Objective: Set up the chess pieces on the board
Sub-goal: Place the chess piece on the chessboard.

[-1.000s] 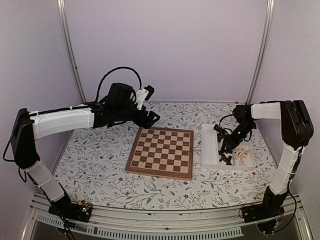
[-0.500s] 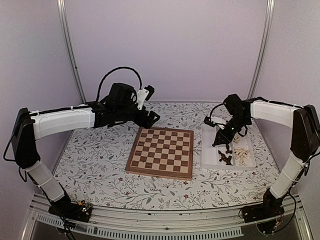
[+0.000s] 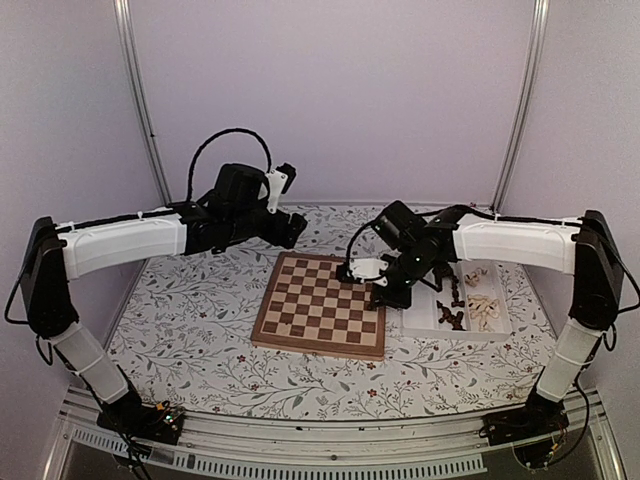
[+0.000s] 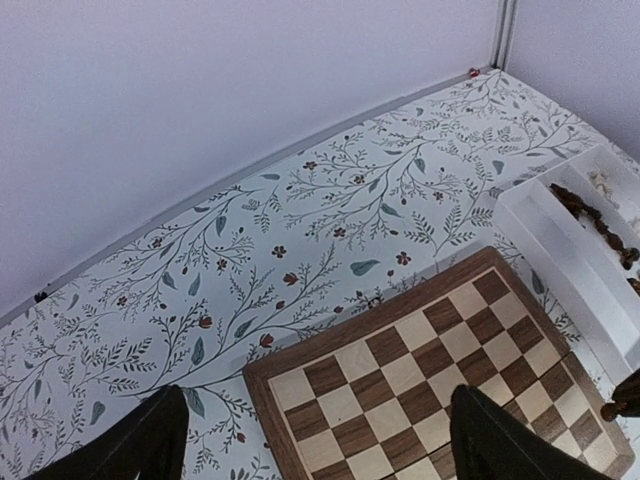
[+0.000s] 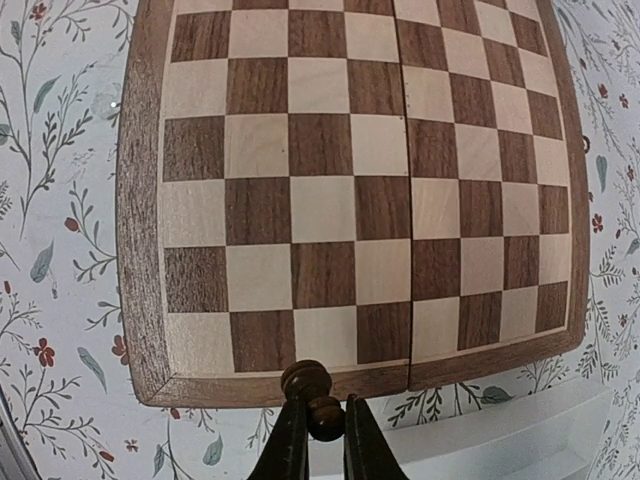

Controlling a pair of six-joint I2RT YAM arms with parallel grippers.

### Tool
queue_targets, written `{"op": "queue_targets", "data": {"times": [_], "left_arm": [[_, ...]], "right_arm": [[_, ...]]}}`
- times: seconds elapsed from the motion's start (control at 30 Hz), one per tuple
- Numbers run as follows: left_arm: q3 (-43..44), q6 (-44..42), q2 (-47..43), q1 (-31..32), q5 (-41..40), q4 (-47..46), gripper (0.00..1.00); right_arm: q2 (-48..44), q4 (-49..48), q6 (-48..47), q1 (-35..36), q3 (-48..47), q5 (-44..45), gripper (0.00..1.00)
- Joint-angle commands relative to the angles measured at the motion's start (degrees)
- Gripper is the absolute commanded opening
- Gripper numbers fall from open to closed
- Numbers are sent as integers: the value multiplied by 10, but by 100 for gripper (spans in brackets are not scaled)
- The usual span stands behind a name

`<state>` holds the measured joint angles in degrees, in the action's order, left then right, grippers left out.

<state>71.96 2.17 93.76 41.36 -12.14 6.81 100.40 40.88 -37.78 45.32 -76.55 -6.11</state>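
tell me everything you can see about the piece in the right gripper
The dark piece is small, dark brown, glossy turned wood by its look, with a rounded head over a collar. The right gripper pinches it between its two fingers, lower part hidden. It hangs at the board's tan border on the tray side.

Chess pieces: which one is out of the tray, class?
The dark piece pinched in the right gripper over the board's edge; the other pieces lie in the white tray.
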Motion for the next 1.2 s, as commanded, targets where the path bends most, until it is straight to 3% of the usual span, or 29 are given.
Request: {"op": "queue_targets", "data": {"times": [0.0, 1.17], "left_arm": [[7, 7, -31, -8, -22, -6, 93], [7, 6, -36, -12, -15, -5, 93]], "right_arm": [[28, -13, -17, 22, -3, 42, 10], [59, -31, -28, 68, 35, 87, 12]]}}
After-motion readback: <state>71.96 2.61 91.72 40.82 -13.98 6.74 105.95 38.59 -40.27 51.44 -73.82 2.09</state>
